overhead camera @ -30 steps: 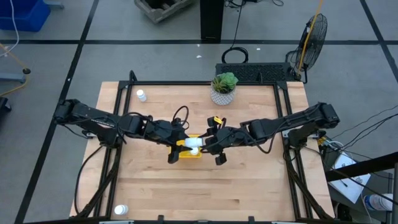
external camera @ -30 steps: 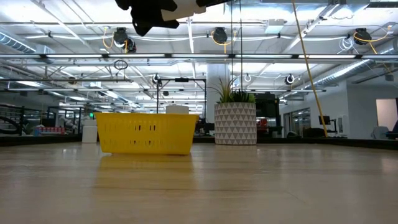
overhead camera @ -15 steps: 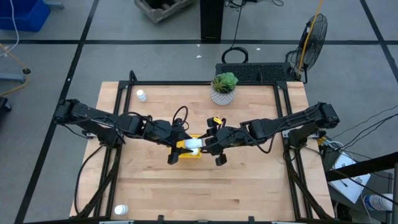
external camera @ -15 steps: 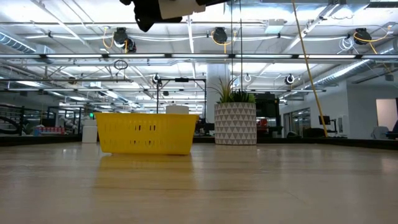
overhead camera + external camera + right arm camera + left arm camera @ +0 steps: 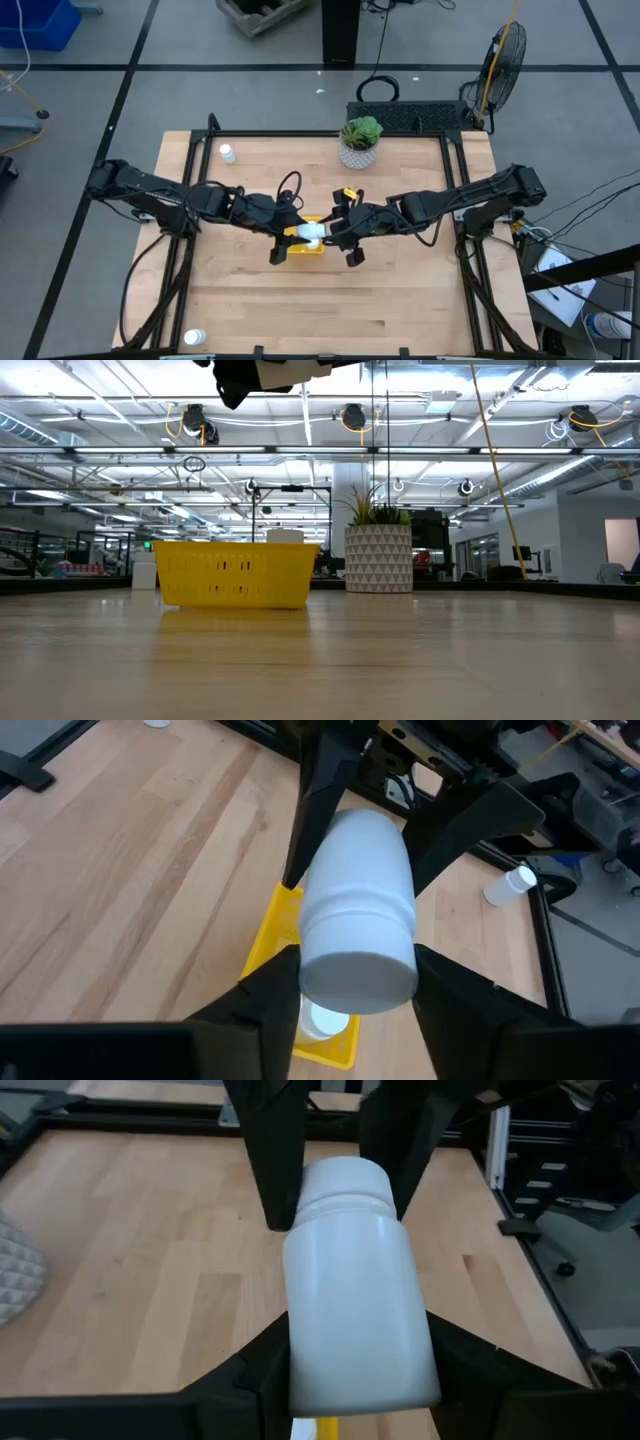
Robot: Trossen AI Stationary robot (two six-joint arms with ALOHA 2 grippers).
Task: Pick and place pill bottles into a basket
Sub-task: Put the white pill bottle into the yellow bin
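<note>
One white pill bottle [image 5: 313, 231] hangs level above the yellow basket [image 5: 300, 247], held between both grippers. My left gripper [image 5: 355, 1380] is shut on its body, and my right gripper [image 5: 358, 990] is shut on its cap end. The two grippers meet tip to tip over the middle of the table. In the low view the bottle [image 5: 290, 370] shows at the top edge, well above the basket [image 5: 235, 573]. Another pill bottle [image 5: 325, 1020] lies inside the basket. Two more pill bottles [image 5: 227, 153] [image 5: 194, 338] stand on the table at the far left and the near left. My left gripper pinches the bottle's body [image 5: 300, 1350] near its base between its two fingers, coming from the table's left and slanting down, along the bottle. The bottle is lifted clear and lies roughly level. My right gripper pinches the cap end [image 5: 315, 955] between its two fingers, coming from the table's right and slanting down. Its fingertips [image 5: 280, 1180] stand on both sides of the cap.
A white patterned pot with a green plant [image 5: 359, 143] stands at the far edge, behind the basket. Black frame rails run along the table's left and right sides. Bare wood lies in front of the basket toward the near edge.
</note>
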